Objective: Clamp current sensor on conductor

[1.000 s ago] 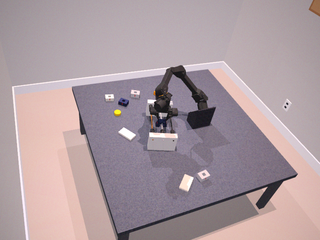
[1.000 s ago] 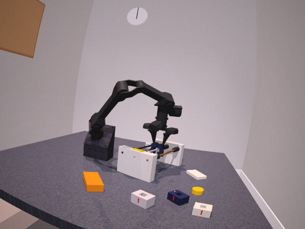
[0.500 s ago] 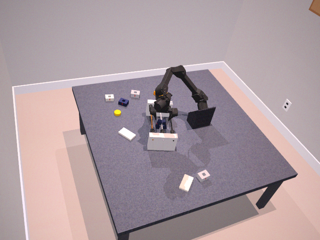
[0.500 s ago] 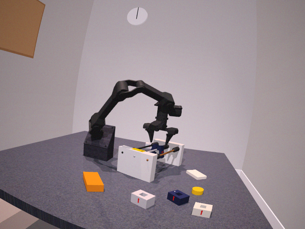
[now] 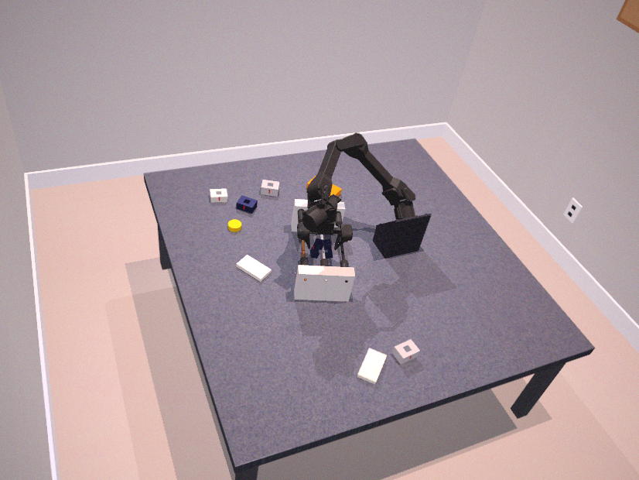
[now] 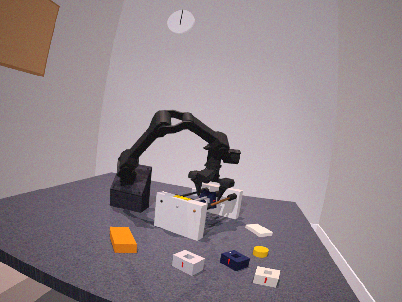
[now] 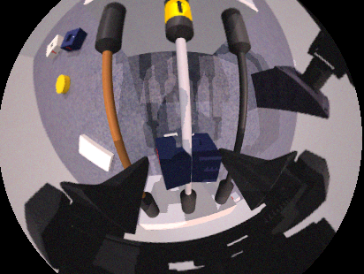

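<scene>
The dark blue split-core sensor [image 5: 322,245] [image 6: 210,197] [image 7: 189,162] sits round the white middle conductor [image 7: 185,90], its two halves still spread apart. That conductor carries a yellow collar [image 7: 178,11] at the end by the yellow label [image 6: 181,197] on the white end block [image 5: 324,284] [image 6: 176,214]. An orange conductor [image 7: 111,114] and a black one [image 7: 242,96] run on either side. My gripper [image 5: 322,254] [image 6: 210,192] [image 7: 185,156] is open, with one finger on each side of the sensor and apart from it. I cannot read the sensor's arrow.
Two white sensor blocks [image 5: 218,195] [image 5: 269,187], a dark blue one [image 5: 246,203] and a yellow disc [image 5: 234,224] lie to the left. White slabs [image 5: 253,267] [image 5: 372,365] and another white sensor [image 5: 406,351] lie nearer. An orange block [image 6: 122,239] and the arm's base [image 5: 401,234] flank the fixture.
</scene>
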